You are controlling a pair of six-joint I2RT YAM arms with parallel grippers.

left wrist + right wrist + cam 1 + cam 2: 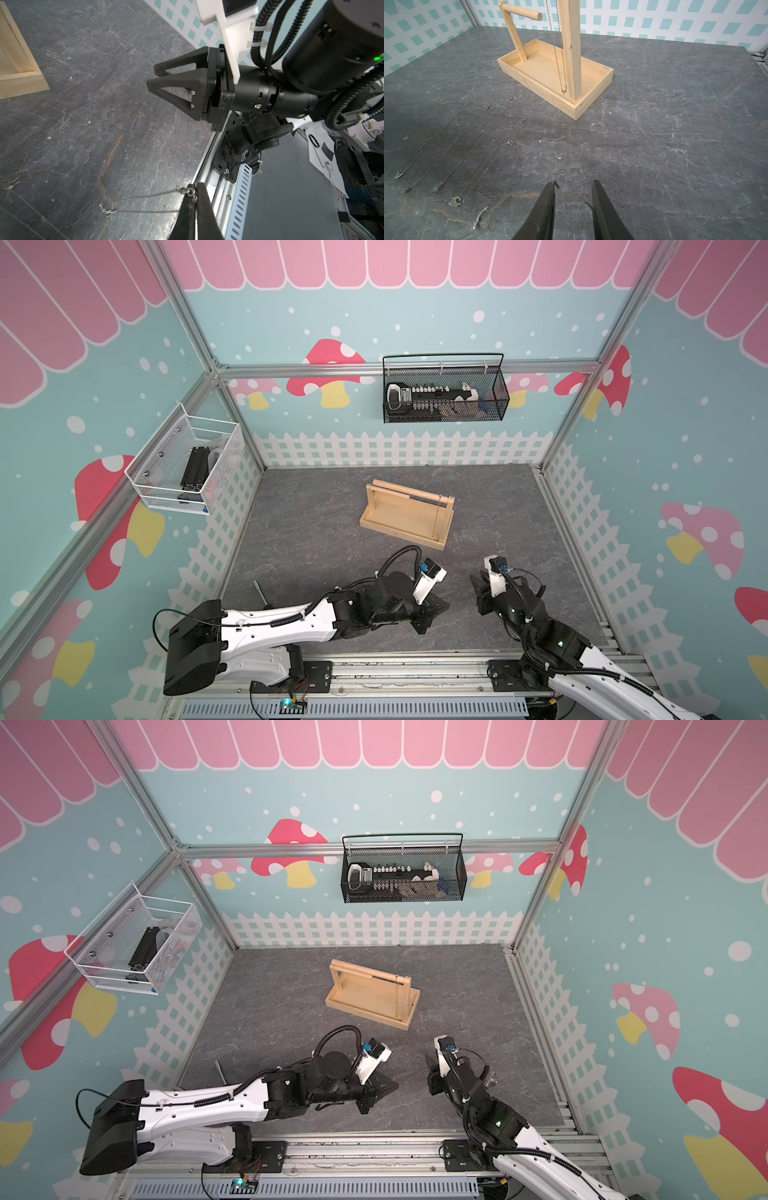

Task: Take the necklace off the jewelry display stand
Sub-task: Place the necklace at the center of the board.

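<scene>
Because the gold necklace hangs on the stand straight ahead of the right hand and higher than it, that arm looks the better placed for the lift. Its fingers sit partly apart, grasping nothing, low over the desk. The necklace drops plumb as a long, narrow loop from the bar, just beside the near post, with its pendant short of the tray floor. The loop's top is out of the wrist view, so I cannot tell how it sits on the bar.

The left hand is clenched on a silver chain whose far end trails on the desk. It lies a little farther from the stand. A row of chains lies flat on the desk, well clear of the tray.

The stand is pale, bare wood with square posts and a round bar. The necklace is fine limp links, likely to swing and snag. The desk is dark, veined and matte.
</scene>
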